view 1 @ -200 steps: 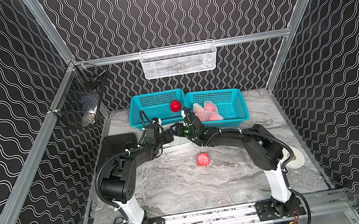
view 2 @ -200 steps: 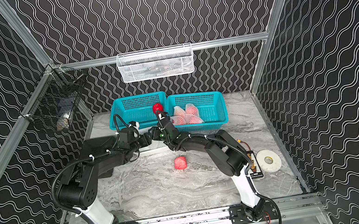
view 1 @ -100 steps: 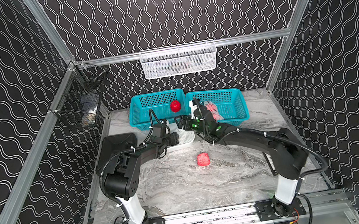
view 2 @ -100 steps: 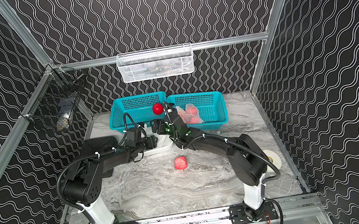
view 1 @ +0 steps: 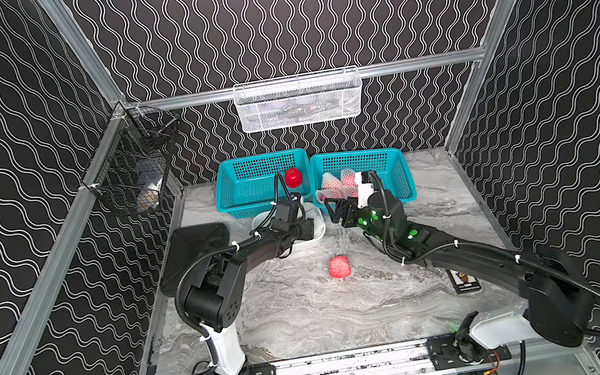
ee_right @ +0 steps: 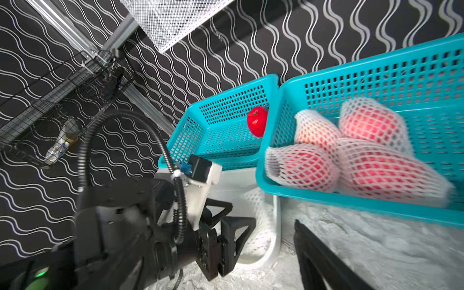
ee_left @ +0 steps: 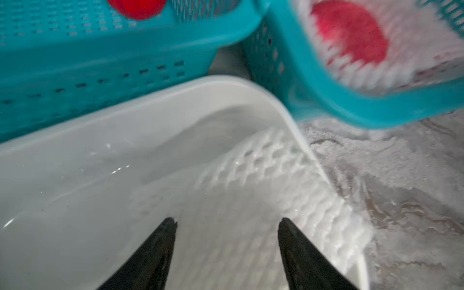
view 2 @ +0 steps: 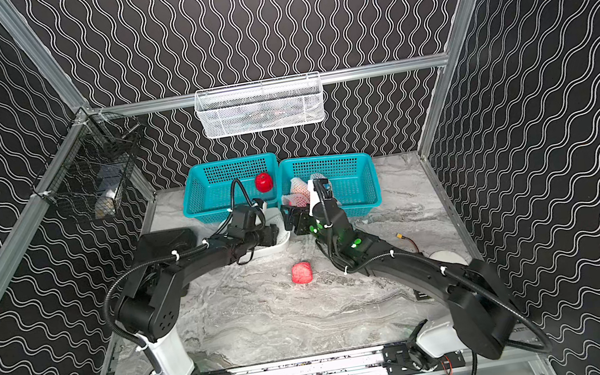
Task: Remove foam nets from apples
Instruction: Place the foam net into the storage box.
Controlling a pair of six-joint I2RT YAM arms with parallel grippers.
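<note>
both arms have parted since a second ago. then the two pincers met over the front of the white tub; now the right gripper [view 1: 337, 209] has swung toward the right teal basket [view 1: 358, 152], just above the middle of the frame in both top views. its jaws have spread wide, with nothing between them. the left gripper [ee_left: 227, 221] hovers over the white tub [ee_left: 75, 163], jaws well apart and empty.

one foam net [ee_left: 263, 175] lies loose in the tub, draped over its rim, so i judge one sleeve is off and dropped. a bare apple [ee_right: 257, 120], glossy deep red, sits in the left teal basket [ee_right: 221, 140]. the netted apples [ee_right: 308, 168], three or so, are heaped in the right basket, pink-red under white diamond mesh. another apple [view 1: 339, 267] lies on the table [view 1: 311, 317] near the centre of the frame; whether it wears a net is too small to tell.
</note>
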